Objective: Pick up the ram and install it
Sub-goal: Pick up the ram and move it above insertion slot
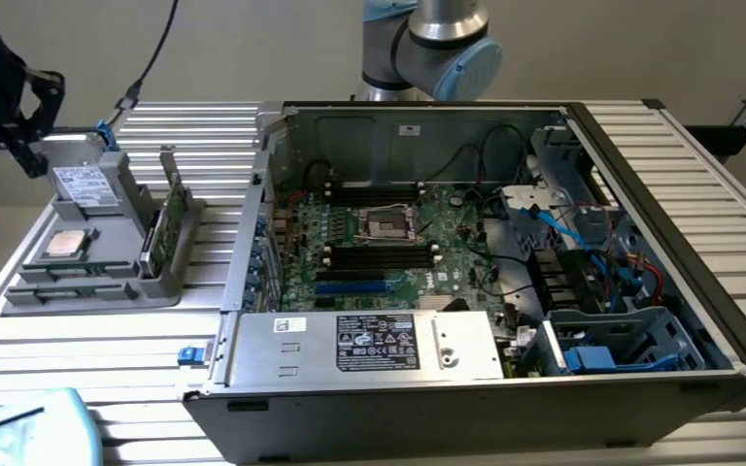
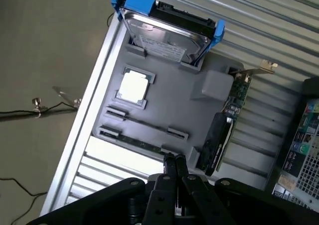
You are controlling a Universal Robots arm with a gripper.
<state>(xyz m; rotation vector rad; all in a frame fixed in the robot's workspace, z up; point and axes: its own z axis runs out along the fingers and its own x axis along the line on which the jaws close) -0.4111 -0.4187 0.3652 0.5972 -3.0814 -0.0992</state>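
Observation:
The ram [image 2: 134,143] is a thin dark green stick lying flat in a slot along one edge of the grey holder tray [image 2: 174,105]. In the exterior view the ram [image 1: 73,290] sits at the tray's near end, on the exterior view's left. My gripper [image 2: 174,161] hangs above the tray's edge close to the stick, its two fingers pressed together with nothing between them. In the exterior view my gripper [image 1: 16,131] is dark and high up at the far left, above the tray's far end. The black memory slots [image 1: 376,255] lie on the motherboard inside the open computer case [image 1: 684,243].
The tray [image 1: 127,257] also holds a silver drive [image 2: 167,36] in a blue bracket, a square processor [image 2: 133,87] and an upright green card [image 2: 238,93]. A silver power supply [image 1: 366,342] fills the case's near side. Cables lie on the floor beside the slatted table [image 2: 99,100].

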